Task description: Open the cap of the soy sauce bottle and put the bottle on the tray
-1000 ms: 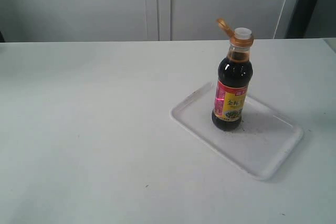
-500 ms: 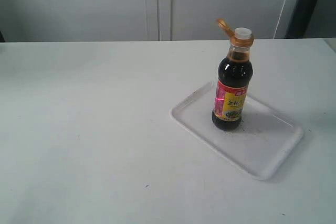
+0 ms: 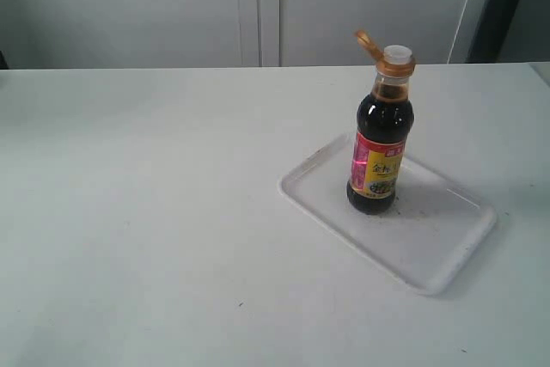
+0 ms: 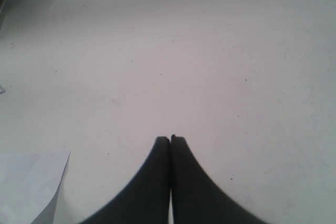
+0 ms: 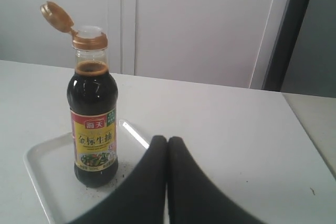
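Note:
The soy sauce bottle (image 3: pixel 379 143) stands upright on the white tray (image 3: pixel 430 238), towards its back left part. Its golden cap (image 3: pixel 371 45) is flipped open, the lid hanging back to the left, and the white spout shows. In the right wrist view the bottle (image 5: pixel 93 129) stands on the tray (image 5: pixel 47 182), apart from my right gripper (image 5: pixel 167 139), which is shut on nothing. My left gripper (image 4: pixel 170 139) is shut too, over bare table, with the bottle out of its view. Neither gripper shows in the exterior view.
A white table (image 3: pixel 155 195) carries the tray. Grey cabinet doors (image 3: pixel 258 6) stand behind it. A sheet of white paper (image 4: pixel 26 182) lies beside the left gripper. A dark vertical post (image 5: pixel 289 30) rises at the back right.

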Robot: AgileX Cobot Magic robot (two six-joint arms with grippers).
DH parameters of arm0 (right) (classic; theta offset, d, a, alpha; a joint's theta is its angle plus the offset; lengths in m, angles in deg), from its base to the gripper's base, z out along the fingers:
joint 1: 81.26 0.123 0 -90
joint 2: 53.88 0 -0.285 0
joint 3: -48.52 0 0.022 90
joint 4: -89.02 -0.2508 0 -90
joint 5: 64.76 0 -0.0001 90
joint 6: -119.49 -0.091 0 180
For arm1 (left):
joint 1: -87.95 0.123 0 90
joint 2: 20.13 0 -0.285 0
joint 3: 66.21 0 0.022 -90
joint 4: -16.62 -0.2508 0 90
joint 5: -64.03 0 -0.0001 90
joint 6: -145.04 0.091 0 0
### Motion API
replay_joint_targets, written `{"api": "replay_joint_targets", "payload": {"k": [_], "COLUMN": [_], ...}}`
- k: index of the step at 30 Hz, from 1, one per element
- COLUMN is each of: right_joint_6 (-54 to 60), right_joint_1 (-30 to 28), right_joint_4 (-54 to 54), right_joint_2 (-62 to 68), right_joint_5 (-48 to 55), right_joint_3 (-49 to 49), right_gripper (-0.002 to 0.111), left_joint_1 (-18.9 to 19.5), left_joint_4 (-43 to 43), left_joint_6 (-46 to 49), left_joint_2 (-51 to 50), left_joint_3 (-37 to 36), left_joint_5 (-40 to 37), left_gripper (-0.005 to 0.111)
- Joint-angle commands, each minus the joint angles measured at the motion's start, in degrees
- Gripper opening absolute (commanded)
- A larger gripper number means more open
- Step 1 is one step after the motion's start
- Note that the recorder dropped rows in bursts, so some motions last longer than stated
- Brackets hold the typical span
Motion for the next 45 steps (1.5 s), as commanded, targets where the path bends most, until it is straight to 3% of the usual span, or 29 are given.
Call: {"api": "replay_joint_targets", "payload": {"k": [1,16,45], "right_joint_6": [-10.9,-12.19,-14.75], "right_joint_1": [0.11,0.11,0.11], "right_joint_4": [7.17,9.96,13.55], "right_joint_2": [-0.32,-11.68,-11.68], "right_joint_5": [-1.01,-2.07,7.35], "right_joint_3": [2.06,11.74,11.85], "right_gripper": [0.0,0.0,0.0], "left_joint_1": [0.09,0.09,0.09], "left_joint_4": [0.84,0.84,0.84], "left_joint_6": [0.02,0.02,0.02], "left_joint_2": [0.25,0.25,0.25], "left_joint_3": [-0.2,-0.2,-0.2], "left_joint_5": [0.11,0.11,0.11], "left_gripper": [0.0,0.0,0.0]}}
